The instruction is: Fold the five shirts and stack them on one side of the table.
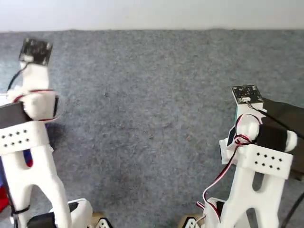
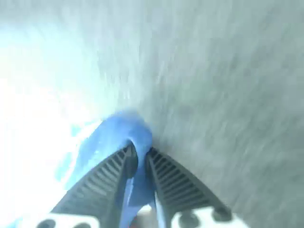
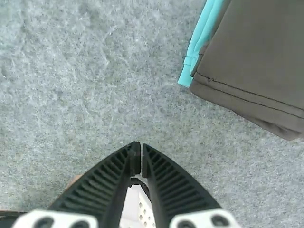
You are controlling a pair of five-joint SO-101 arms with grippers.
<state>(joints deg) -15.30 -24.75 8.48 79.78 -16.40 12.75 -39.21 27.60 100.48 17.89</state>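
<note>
In the left wrist view my left gripper is shut on a bunched fold of a blue shirt, held over the grey felt table. The left arm stands at the table's left edge in the high view, with bits of blue and red cloth beneath it. My right gripper is shut on nothing, well above bare felt. Beside it lies a folded brown shirt on top of a teal one. The same stack sits at the right edge, behind the right arm.
Grey felt covers the whole table, with a pale wall along the far edge. The wide stretch of felt lies between the two arms.
</note>
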